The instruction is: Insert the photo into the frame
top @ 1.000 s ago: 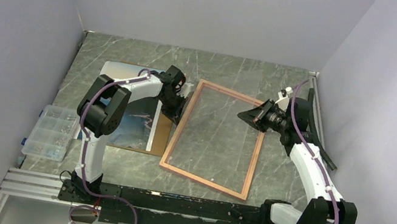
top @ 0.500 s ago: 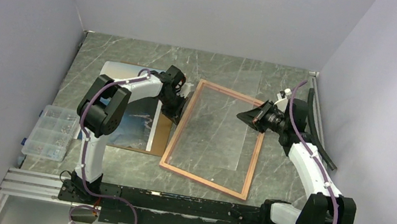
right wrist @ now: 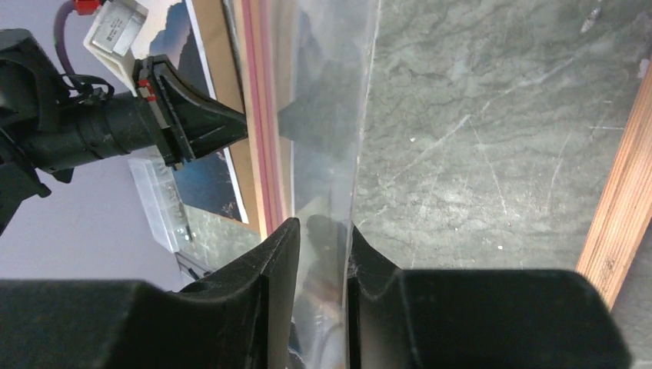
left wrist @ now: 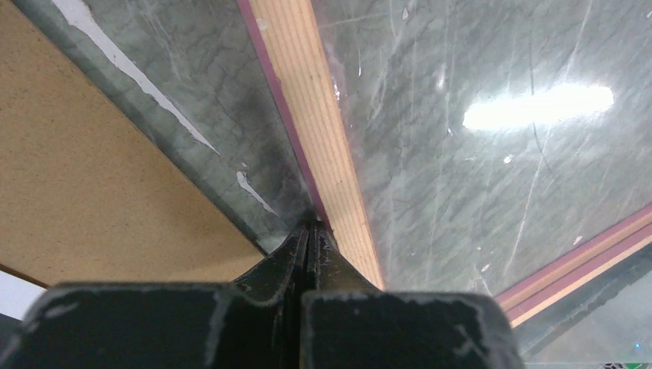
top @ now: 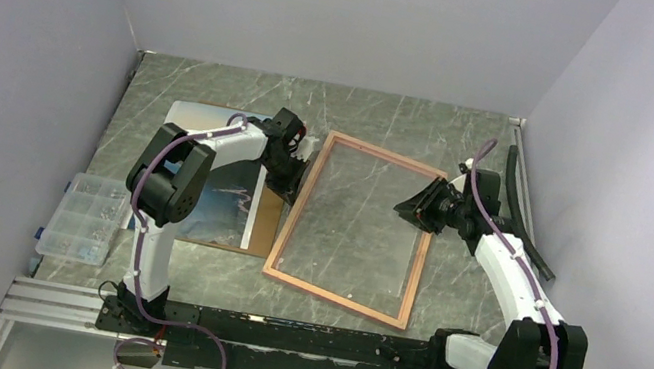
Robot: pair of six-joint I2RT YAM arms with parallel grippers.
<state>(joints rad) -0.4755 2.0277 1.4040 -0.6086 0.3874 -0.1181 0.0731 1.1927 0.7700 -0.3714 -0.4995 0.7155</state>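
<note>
Since half a second ago the right gripper (top: pixel 410 209) has dropped toward the table and its jaws have parted. The clear pane (top: pixel 352 220), held up at a tilt then, is still tilted up.

From above, the frame lies wood-brown side up in the middle of the table (top: pixel 218 89), with the left gripper (top: pixel 301 175) at its left rail. The photo (top: pixel 223 202) lies left of the frame on the brown backing board (top: pixel 267 220), partly under the left arm.

In the left wrist view, the fingers are pressed together with no gap. Their tips touch the frame's outer edge, and nothing is between them.

In the right wrist view, the fingers (right wrist: pixel 281 254) stand a narrow gap apart, with the pane's edge running between them. Whether either pad touches it, I cannot tell.
</note>
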